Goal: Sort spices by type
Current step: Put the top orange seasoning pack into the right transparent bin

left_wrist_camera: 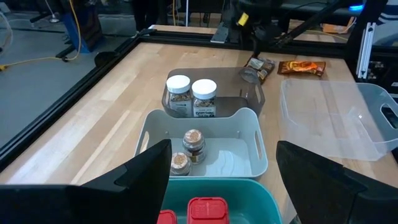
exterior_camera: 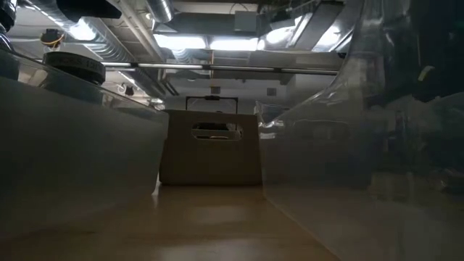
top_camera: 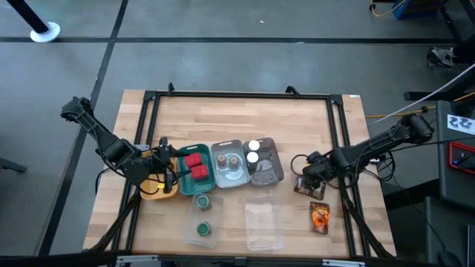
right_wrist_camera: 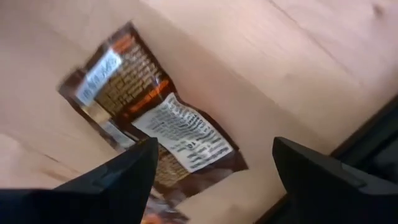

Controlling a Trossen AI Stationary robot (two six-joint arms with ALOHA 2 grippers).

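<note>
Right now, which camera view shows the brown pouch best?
The right wrist view: the brown pouch fills the picture, label readable, between the open right gripper fingers. The high view shows it small, the left wrist view far off; the low view does not show it.

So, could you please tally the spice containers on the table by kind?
White-capped jars: 2
Brown-capped jars: 2
Green-capped jars: 2
Red boxes: 2
Flat pouches: 2
Total: 10, counting only what shows; the left arm hides most of the yellow tray.
</note>
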